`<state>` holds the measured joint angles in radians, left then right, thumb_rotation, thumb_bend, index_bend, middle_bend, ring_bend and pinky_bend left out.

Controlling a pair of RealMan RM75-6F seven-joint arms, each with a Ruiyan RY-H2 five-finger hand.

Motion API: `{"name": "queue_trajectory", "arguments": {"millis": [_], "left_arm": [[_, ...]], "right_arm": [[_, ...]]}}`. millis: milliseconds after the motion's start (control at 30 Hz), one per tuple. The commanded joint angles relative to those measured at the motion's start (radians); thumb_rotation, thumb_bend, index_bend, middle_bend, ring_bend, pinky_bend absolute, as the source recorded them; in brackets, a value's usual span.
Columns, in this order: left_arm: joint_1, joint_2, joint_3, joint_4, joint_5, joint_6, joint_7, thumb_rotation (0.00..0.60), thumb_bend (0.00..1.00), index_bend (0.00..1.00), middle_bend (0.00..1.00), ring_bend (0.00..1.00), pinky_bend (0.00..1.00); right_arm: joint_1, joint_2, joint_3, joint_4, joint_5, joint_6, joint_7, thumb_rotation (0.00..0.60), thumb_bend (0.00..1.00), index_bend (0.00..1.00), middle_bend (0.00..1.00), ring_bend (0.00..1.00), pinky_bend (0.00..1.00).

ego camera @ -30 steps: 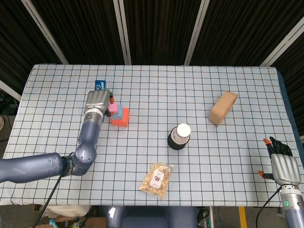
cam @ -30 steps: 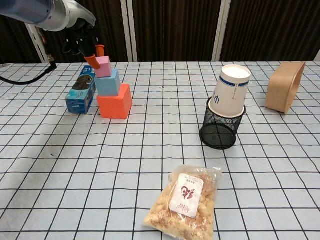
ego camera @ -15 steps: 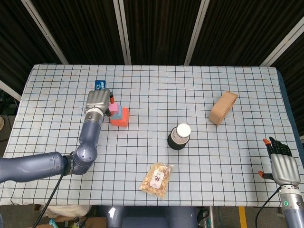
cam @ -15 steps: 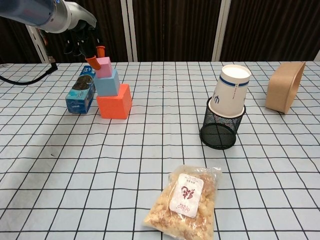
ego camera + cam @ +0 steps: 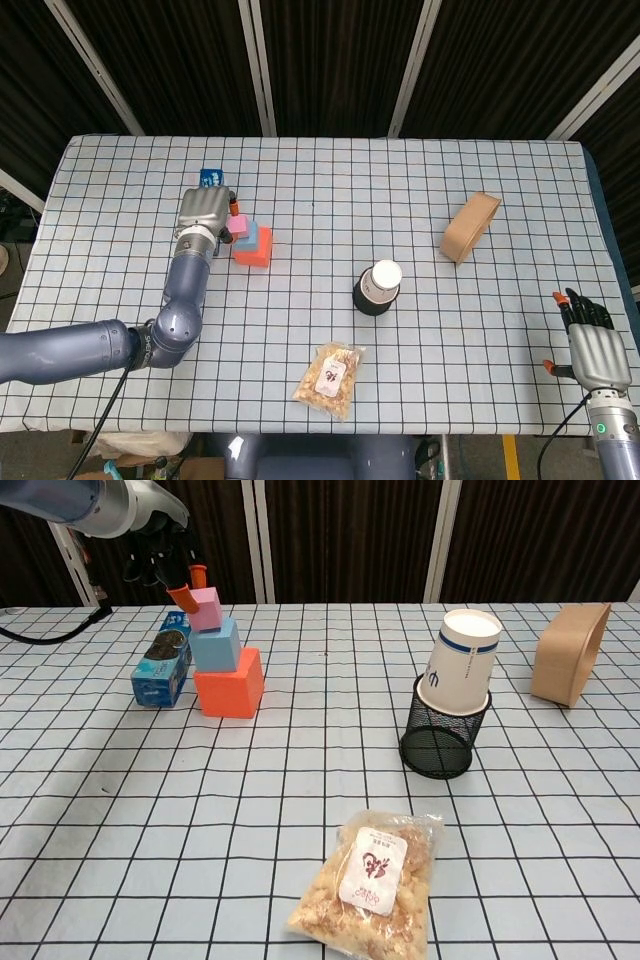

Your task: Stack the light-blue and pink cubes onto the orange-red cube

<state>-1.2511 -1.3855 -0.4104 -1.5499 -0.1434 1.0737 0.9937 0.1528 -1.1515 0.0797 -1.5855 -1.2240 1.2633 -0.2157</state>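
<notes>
Pink cube (image 5: pixel 205 608) tops the stack; left hand (image 5: pixel 160 552) pinching it, labels unreadable.

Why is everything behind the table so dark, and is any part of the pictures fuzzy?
Head view: the table is evenly lit with almost no shadows, while black curtains behind swallow the light. Chest view: the cubes, the paper cup and the snack bag are sharp, with a little shine on the bag; only the left hand at the top corner looks slightly soft.
</notes>
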Motion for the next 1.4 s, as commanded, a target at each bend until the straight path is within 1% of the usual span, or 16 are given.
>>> {"name": "queue_trajectory", "arguments": {"millis": [33, 967, 1400], "left_arm": [[-0.001, 0.001, 0.002, -0.002, -0.002, 0.000, 0.001, 0.600, 0.34, 0.51, 0.85, 0.71, 0.72], [-0.007, -0.009, 0.019, 0.011, -0.007, -0.014, -0.009, 0.600, 0.34, 0.51, 0.85, 0.71, 0.72], [-0.012, -0.001, 0.021, -0.008, -0.001, -0.009, -0.011, 0.600, 0.34, 0.37, 0.85, 0.71, 0.72]], "right_arm": [[0.000, 0.001, -0.001, -0.002, 0.000, 0.000, 0.000, 0.600, 0.10, 0.07, 0.03, 0.05, 0.10], [0.001, 0.004, -0.002, -0.008, 0.003, -0.003, -0.003, 0.600, 0.10, 0.07, 0.03, 0.05, 0.10], [0.002, 0.001, -0.004, -0.008, 0.002, -0.003, -0.008, 0.600, 0.10, 0.07, 0.03, 0.05, 0.10]]}}
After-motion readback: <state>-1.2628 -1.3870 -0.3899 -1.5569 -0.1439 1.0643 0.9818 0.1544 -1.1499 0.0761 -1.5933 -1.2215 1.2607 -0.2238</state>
